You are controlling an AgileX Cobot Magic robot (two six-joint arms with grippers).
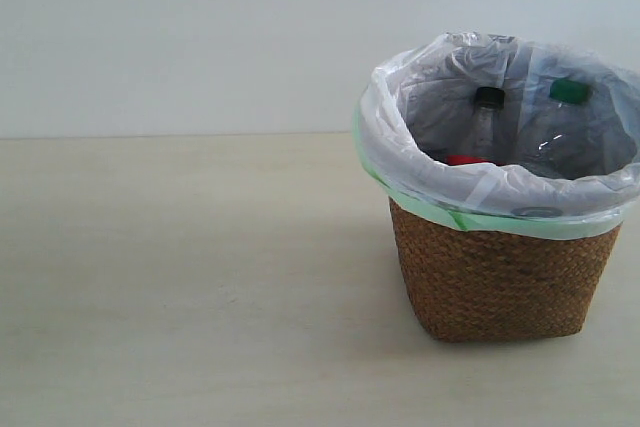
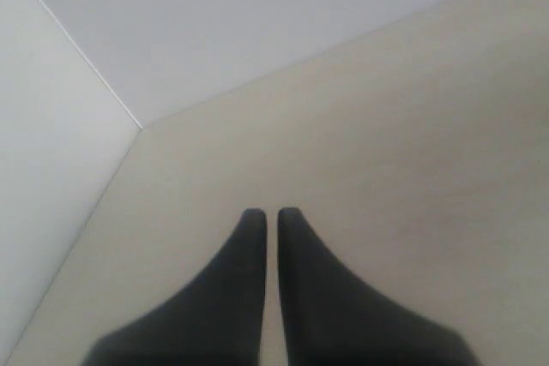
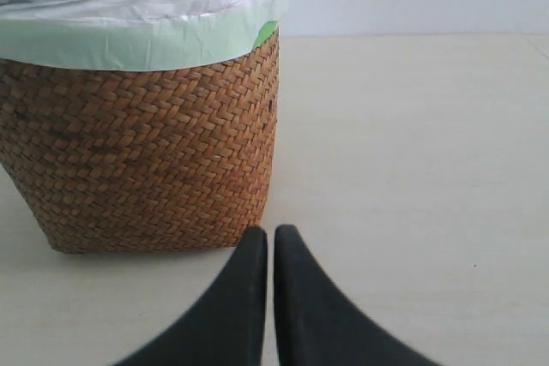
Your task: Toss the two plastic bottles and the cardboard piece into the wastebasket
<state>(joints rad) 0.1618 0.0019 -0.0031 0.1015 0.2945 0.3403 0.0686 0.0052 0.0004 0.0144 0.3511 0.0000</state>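
The brown wicker wastebasket (image 1: pixel 500 277) with its white, green-edged bag stands at the right of the table. Both bottles stand inside it: the black-capped one (image 1: pixel 488 99) with a bit of red label (image 1: pixel 466 160) showing, and the green-capped one (image 1: pixel 569 92) beside it. The cardboard piece is hidden from view. My left gripper (image 2: pixel 268 213) is shut with nothing in it, over bare table. My right gripper (image 3: pixel 270 231) is shut and empty, well above the table near the wastebasket. Neither arm appears in the exterior view.
Pale beige tabletop (image 1: pixel 180 277) stretches left of the basket, with a white wall (image 1: pixel 200 27) behind. The left wrist view shows the table's back edge meeting a wall corner (image 2: pixel 140 129).
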